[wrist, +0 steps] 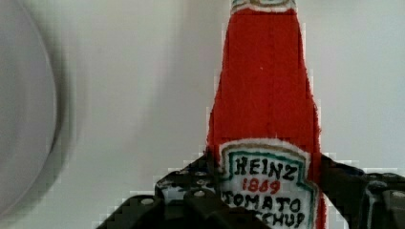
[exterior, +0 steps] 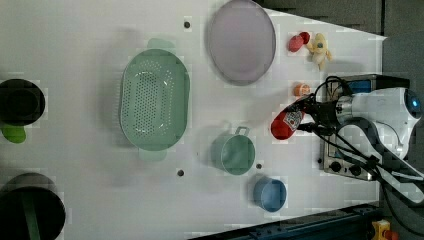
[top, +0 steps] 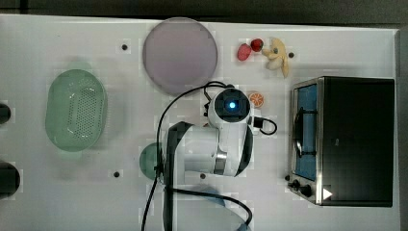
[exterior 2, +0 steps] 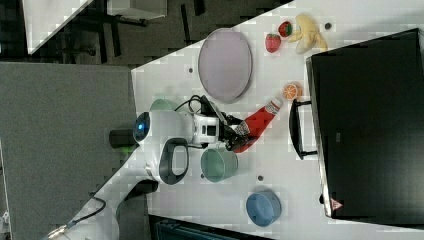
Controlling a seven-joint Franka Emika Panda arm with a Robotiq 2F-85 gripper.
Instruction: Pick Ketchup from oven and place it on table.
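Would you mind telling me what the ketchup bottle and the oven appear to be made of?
The ketchup bottle looks like matte red fabric with an embroidered label, and the surface seems slightly textured. The oven seems black-painted metal with a brushed silver front.

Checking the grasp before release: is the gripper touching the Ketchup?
Touching. The wrist view shows the gripper fingers pressed against both sides of the Ketchup at its label.
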